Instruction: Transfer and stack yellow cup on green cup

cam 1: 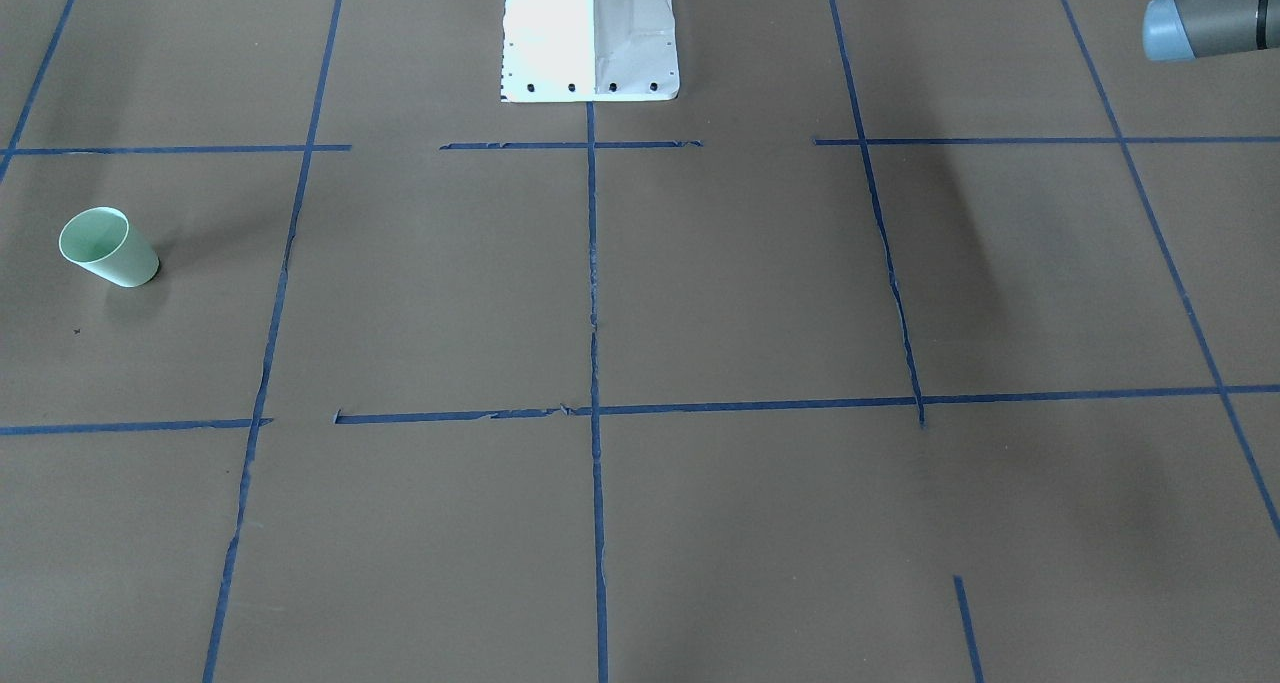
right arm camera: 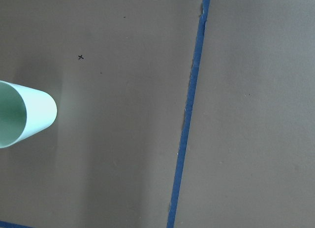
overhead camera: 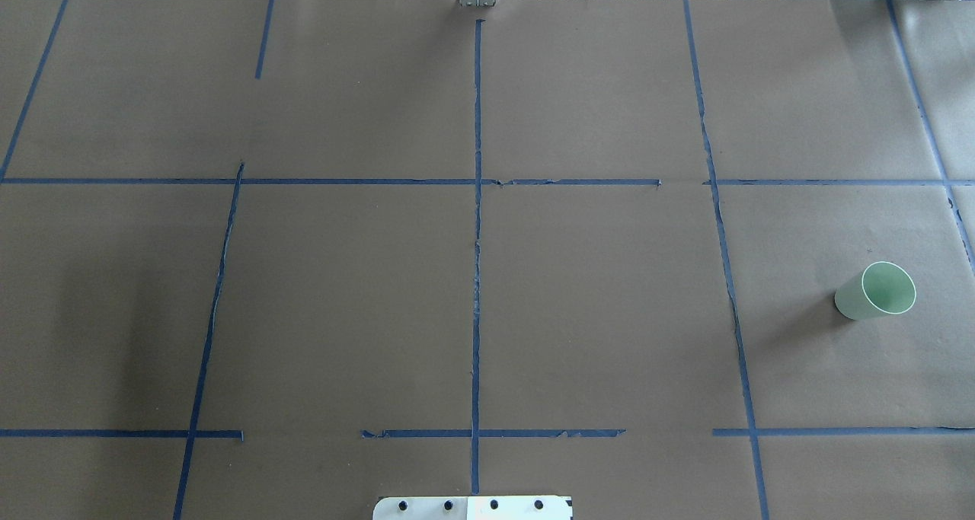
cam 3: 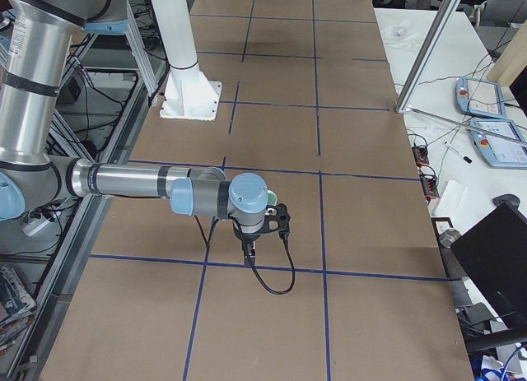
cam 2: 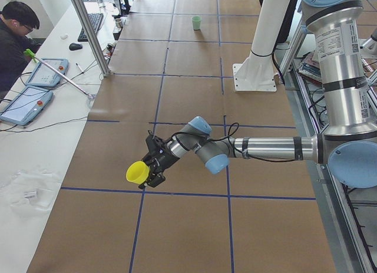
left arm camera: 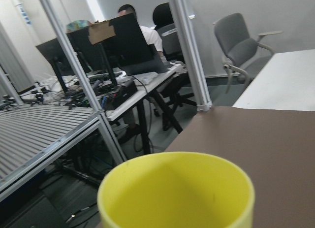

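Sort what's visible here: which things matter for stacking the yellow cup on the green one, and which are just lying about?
Job: yellow cup, at the left end effector; green cup, upright on the table, at the robot's right.

Lying about: control tablets, keyboard and mouse on the side bench, by the seated operator.

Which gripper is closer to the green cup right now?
Right. The right gripper is close by the green cup, which shows at its wrist view's left edge. The left gripper, with the yellow cup at its tip, is far off at the table's opposite end.
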